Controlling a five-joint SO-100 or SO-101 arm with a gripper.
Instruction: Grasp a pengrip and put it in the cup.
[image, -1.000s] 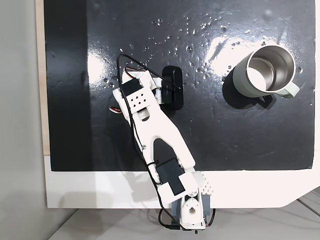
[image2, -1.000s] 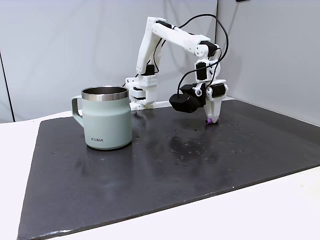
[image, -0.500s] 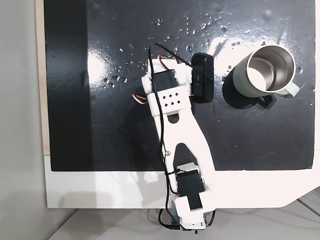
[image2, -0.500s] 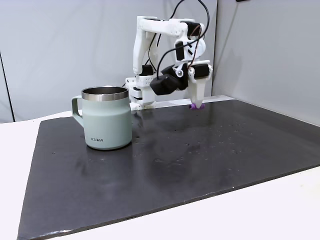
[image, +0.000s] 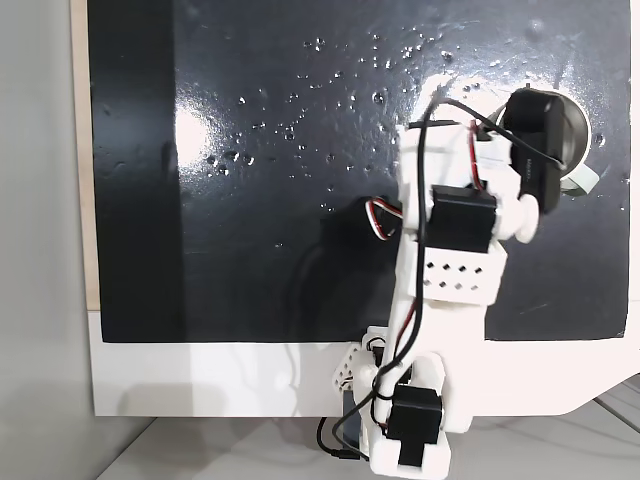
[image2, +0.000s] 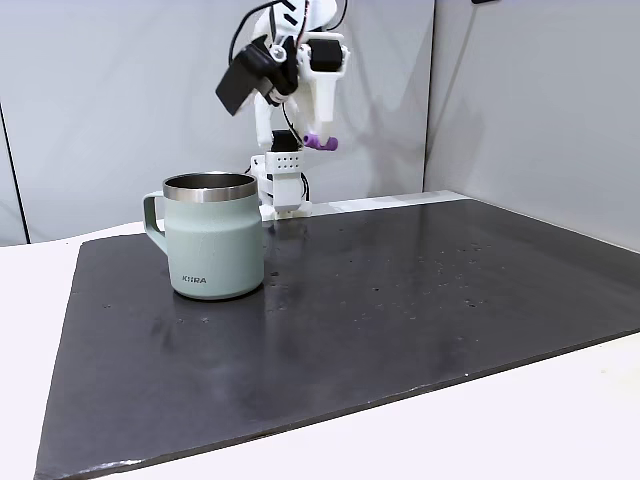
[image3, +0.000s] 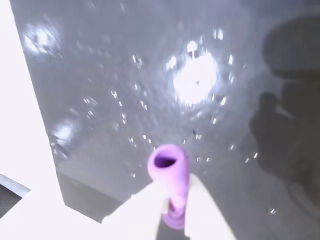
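Observation:
My gripper (image2: 316, 132) hangs high in the air, shut on the light-purple pengrip (image2: 320, 142), which pokes out below the white fingers. In that fixed view it sits above and to the right of the cup (image2: 214, 240), a pale grey-green steel mug standing upright on the mat. From above, the arm's wrist (image: 460, 215) and black camera (image: 535, 130) cover most of the cup (image: 579, 150), leaving part of its rim and handle showing. In the wrist view the pengrip (image3: 169, 169) is held between two white fingers (image3: 136, 214), open end toward the camera.
A black mat (image2: 400, 300) with small shiny specks covers most of the white table (image2: 560, 420). The arm's base (image2: 280, 185) stands at the mat's far edge behind the cup. Grey walls close in the back and right.
The arm has swung across the mat from the far side toward the cup and risen, carrying the pengrip from near the mat's surface to well above the cup's rim.

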